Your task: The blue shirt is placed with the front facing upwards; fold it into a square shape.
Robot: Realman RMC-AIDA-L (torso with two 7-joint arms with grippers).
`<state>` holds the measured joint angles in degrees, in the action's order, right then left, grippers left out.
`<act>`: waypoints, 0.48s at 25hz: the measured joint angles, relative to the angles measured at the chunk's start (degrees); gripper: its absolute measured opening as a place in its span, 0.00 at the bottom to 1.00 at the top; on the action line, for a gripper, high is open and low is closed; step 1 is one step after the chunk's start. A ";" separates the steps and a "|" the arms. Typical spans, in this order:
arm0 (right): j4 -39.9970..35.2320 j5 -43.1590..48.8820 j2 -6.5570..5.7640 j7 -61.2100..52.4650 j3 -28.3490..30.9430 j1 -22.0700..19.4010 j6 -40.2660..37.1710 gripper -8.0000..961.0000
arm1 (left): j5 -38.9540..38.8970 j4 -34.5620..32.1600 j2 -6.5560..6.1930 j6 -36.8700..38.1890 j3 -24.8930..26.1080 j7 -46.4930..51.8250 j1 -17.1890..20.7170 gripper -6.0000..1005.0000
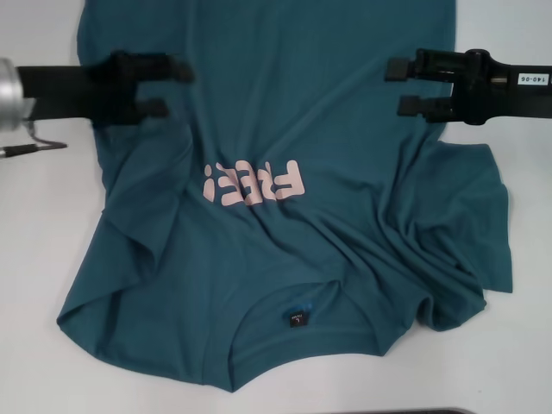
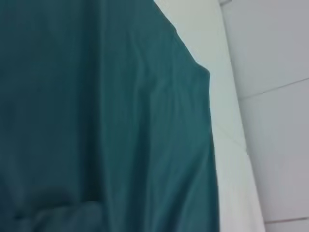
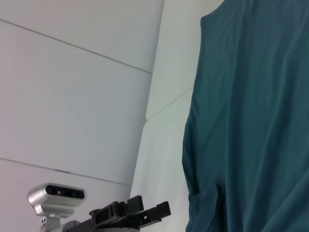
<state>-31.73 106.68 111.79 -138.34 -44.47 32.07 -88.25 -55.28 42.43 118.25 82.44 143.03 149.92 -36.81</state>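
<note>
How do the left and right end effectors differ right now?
The black left end effector reaches in from the robot's left over the dark teal-blue cotton T-shirt; the black right end effector reaches in from its right. The right one's arm carries a white label, the left one's a silver joint. Both are open over the shirt.

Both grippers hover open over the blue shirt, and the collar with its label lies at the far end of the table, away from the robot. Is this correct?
Not quite. In the head view the collar of the blue shirt lies at the near end, toward the robot, with the lettering upside down. The left gripper and right gripper do hover open above the shirt.
</note>
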 joint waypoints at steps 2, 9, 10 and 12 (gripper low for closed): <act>0.00 -0.02 0.03 0.00 0.00 -0.05 0.16 0.94 | 0.07 0.30 -0.80 0.43 -0.16 0.57 1.13 0.78; 0.00 -0.01 -0.13 -0.07 0.00 0.25 0.35 0.94 | 1.61 0.84 -4.64 6.67 -2.49 -3.65 3.84 0.78; 0.00 0.00 -0.14 -0.08 0.00 0.27 0.35 0.94 | 1.77 1.03 -4.83 7.28 -2.51 -4.26 4.14 0.78; 0.00 0.01 -0.15 -0.09 0.00 0.28 0.39 0.94 | 2.18 2.18 -5.04 8.74 -2.89 -6.31 5.21 0.78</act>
<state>-31.73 106.70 111.64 -138.43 -44.47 32.35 -87.86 -53.10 44.62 113.22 91.18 140.14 143.61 -31.60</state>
